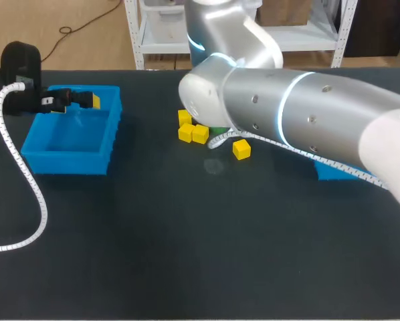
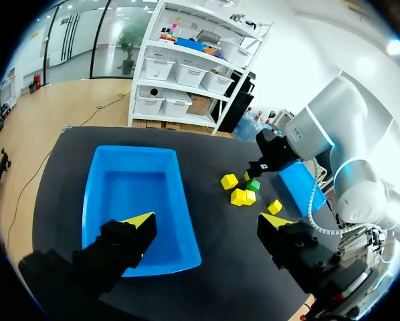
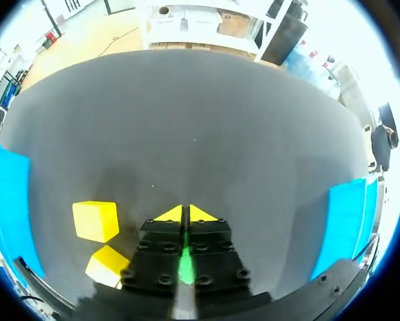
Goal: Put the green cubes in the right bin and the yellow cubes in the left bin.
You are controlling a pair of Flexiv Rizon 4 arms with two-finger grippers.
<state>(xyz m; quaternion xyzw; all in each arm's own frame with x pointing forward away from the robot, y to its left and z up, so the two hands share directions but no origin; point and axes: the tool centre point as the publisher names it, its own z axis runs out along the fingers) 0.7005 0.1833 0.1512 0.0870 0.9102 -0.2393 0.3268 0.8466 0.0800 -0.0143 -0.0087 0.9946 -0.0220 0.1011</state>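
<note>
Dark bench (image 1: 186, 254) fills every view, and near its middle, toward the far side, sits the green cube (image 2: 253, 185). In the head view it is mostly hidden under the right arm (image 1: 307, 114). In the left wrist view it rests on the bench touching a cluster of yellow cubes (image 1: 200, 134). Three of these huddle together just beside it. A lone yellow cube (image 1: 241, 149) sits a little apart, on the side toward the right bin (image 1: 330, 172).

The right tool (image 3: 186, 214) is directly over the green cube. Its two yellow tips are drawn together with only a thin slit between them, and a sliver of green shows through that slit farther back between the fingers. The slit is far too narrow for the tips to be gripping a cube. Two yellow cubes lie on the bench just beside this tool in its own wrist view.

The right arm comes in from the right and reaches past the middle, covering most of the right bin, so only a blue corner shows below it.

Well apart, at the left side of the bench, stands the left bin (image 1: 110, 144), blue and open-topped. The left tool (image 2: 207, 221) hangs over the bin's far rim with its fingers spread wide and nothing between them.
</note>
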